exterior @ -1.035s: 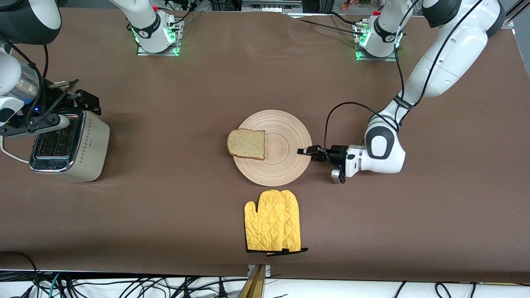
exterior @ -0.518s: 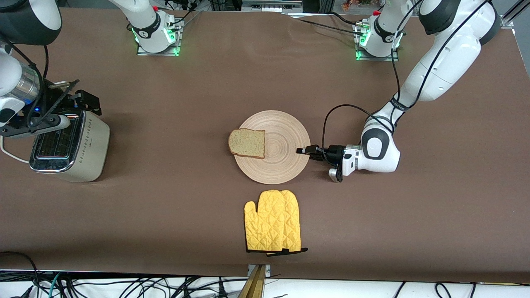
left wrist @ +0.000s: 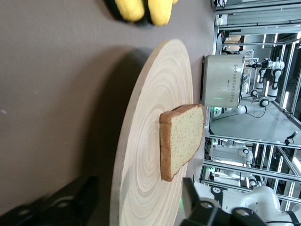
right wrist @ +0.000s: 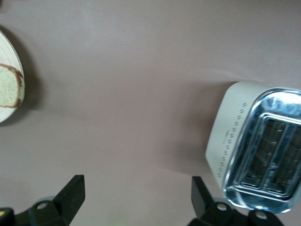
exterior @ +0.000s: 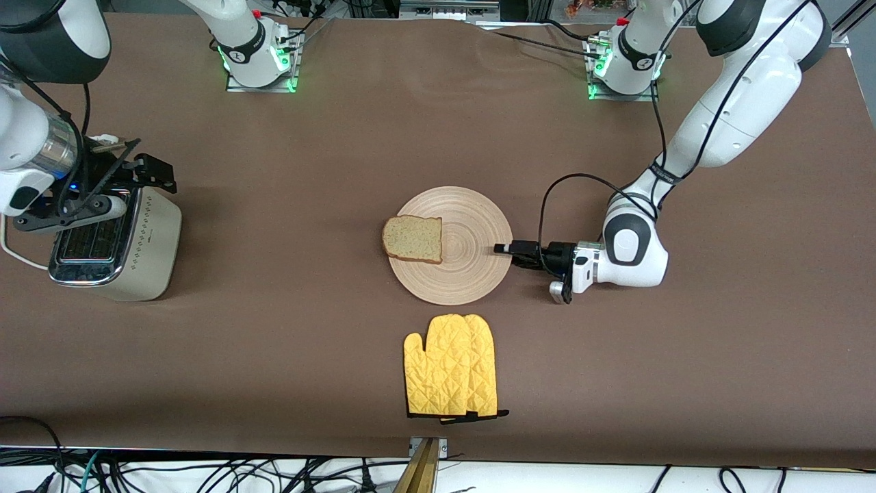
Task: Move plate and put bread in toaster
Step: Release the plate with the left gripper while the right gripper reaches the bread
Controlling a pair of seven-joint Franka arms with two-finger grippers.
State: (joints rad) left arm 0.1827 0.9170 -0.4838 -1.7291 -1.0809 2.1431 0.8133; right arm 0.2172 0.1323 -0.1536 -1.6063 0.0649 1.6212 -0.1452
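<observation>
The round light-wood plate lies flat in the middle of the table. The bread rests on it, at the rim toward the right arm's end. My left gripper is low at the plate's rim toward the left arm's end. It is open, with one finger above and one below the rim, neither pressing on it. The bread shows past the jaws, with the toaster farther off. The cream toaster stands at the right arm's end. My right gripper hangs open and empty over the toaster's edge.
A yellow oven mitt lies nearer the front camera than the plate, just short of touching it. Its fingertips show in the left wrist view. A white cord leaves the toaster toward the table's end.
The left gripper has opened and let go of the plate's rim, and the plate has settled flat on the table. The right arm has shifted slightly over the toaster.
</observation>
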